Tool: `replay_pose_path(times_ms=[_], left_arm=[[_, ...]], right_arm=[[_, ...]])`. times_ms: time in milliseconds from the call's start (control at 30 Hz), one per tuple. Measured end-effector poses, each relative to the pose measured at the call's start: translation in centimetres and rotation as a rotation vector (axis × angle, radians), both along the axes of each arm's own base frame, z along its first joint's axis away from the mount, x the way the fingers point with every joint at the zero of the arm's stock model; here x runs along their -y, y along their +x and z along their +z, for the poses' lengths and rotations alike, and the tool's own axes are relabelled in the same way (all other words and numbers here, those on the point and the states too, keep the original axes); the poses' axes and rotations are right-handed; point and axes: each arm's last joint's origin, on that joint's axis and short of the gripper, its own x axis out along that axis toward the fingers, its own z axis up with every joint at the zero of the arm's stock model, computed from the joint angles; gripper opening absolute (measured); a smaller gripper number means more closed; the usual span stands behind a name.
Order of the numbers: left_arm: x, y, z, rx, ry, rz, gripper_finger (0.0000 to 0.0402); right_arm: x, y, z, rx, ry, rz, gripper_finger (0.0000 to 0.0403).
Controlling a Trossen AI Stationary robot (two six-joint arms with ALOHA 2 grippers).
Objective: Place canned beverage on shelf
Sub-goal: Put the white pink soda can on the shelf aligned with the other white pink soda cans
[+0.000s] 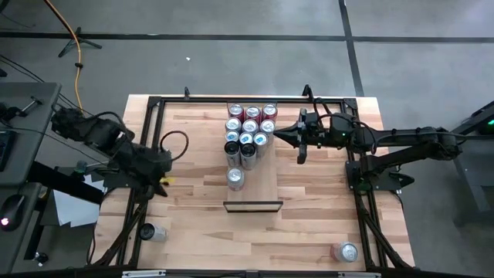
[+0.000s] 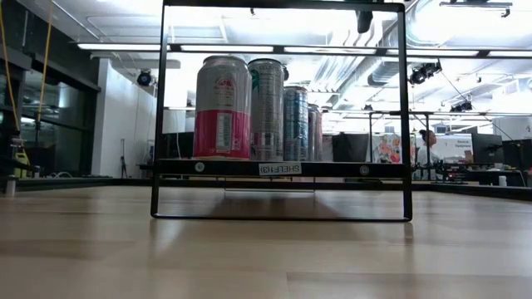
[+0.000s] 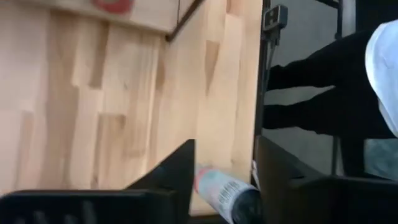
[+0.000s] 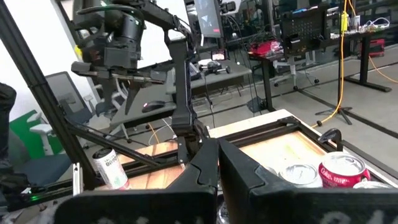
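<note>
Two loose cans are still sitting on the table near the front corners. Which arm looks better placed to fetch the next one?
Probably the left. The left gripper hangs partly open not far from the loose can at its corner. The right gripper is shut beside the cans on the shelf, farther from the other can.

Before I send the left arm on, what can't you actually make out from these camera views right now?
- Left gripper: high view, too small to judge the finger gap.
- Loose can ahead of it: left wrist view, blurred and cut off at the picture's edge; contact unclear.
- Rear cans on the shelf: low view, hidden behind the front can.
</note>
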Motion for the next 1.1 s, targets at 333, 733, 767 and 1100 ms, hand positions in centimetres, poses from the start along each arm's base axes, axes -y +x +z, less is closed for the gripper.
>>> replay_pose_path(times_ms=[333,733,767,1100], left_arm=[[2.9,-1.5,-0.8,-0.131,-0.109,0.067,0.0252],[5.8,-2.9,-2.8,-0.471,-0.057,0.429,0.0278],[6.2,-3.0,-3.0,-0.502,-0.052,0.464,0.0278],[11.4,-3.1,-4.8,-0.689,-0.141,0.721,0.0278]], right_arm=[[0.0,0.0,-0.3,-0.034,0.003,0.000,0.0000],[0.0,0.0,-0.5,-0.053,0.004,0.000,0.0000],[0.0,0.0,-0.5,-0.052,0.004,0.000,0.0000],[0.0,0.0,-0.9,-0.089,0.006,-0.002,0.0000]])
